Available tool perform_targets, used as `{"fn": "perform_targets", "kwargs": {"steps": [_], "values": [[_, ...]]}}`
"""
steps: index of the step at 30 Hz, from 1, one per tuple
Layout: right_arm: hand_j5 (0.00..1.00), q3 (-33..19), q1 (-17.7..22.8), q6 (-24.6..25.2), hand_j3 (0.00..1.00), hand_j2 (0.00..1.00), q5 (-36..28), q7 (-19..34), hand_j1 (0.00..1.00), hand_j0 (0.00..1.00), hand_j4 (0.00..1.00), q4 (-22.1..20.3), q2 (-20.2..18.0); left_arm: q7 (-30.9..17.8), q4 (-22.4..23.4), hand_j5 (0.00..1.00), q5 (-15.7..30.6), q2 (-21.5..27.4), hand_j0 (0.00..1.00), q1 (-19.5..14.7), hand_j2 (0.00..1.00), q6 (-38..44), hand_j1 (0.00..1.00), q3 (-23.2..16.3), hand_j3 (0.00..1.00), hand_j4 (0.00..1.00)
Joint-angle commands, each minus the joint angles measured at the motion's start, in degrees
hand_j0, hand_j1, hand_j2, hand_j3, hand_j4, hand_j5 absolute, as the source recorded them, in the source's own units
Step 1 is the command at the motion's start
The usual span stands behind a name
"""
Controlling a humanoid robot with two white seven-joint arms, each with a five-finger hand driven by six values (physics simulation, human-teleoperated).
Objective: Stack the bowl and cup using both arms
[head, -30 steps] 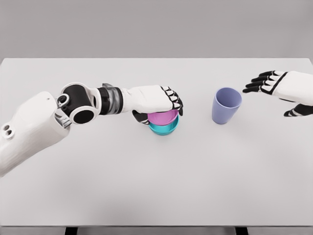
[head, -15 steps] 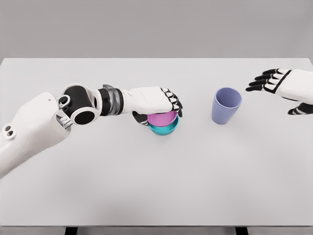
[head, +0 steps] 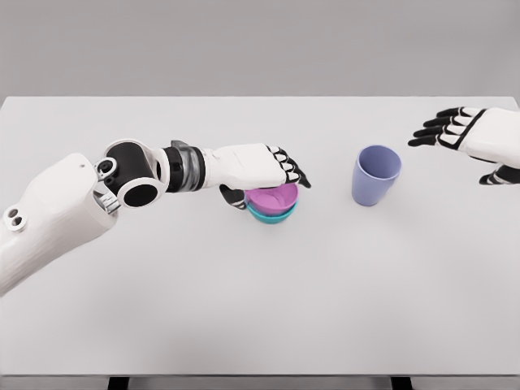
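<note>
Since the earlier frames the pink bowl [head: 272,197] sits lower inside the teal bowl [head: 272,214], and the left hand [head: 258,166] has loosened: its fingers [head: 294,172] now stretch flat above the pink bowl, grasping nothing. Right of this stack stands the lilac cup [head: 375,175], upright on the white bench [head: 260,292]. Further right, the right hand [head: 471,138] has lifted slightly, fingers spread and empty.

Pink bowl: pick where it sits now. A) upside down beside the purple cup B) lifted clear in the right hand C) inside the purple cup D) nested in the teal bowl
D: the pink bowl sits inside the teal bowl, under the left hand; the purple cup stands apart.
</note>
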Motion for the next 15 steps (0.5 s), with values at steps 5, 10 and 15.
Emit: {"fn": "perform_targets", "kwargs": {"steps": [5, 10, 15], "values": [[1.00, 0.3, 0.2, 0.2, 1.00, 1.00, -0.2, 0.0, 1.00, 1.00, 1.00, -0.1, -0.2, 0.0, -0.2, 1.00, 0.2, 0.1, 1.00, -0.1, 1.00, 0.0, 1.00, 0.0, 1.00, 1.00], [1.00, -0.5, -1.2, 0.2, 1.00, 1.00, 0.5, 0.0, 1.00, 1.00, 1.00, 2.3, -0.1, 0.0, -0.8, 1.00, 1.0, 2.0, 1.00, -0.4, 1.00, -2.4, 1.00, 0.3, 1.00, 1.00], [1.00, -0.5, -0.5, 0.2, 1.00, 1.00, 0.5, 0.0, 1.00, 1.00, 1.00, 0.9, -0.2, 0.0, -4.7, 1.00, 5.3, 6.7, 1.00, -1.3, 1.00, -4.4, 1.00, 1.0, 1.00, 1.00]]}}
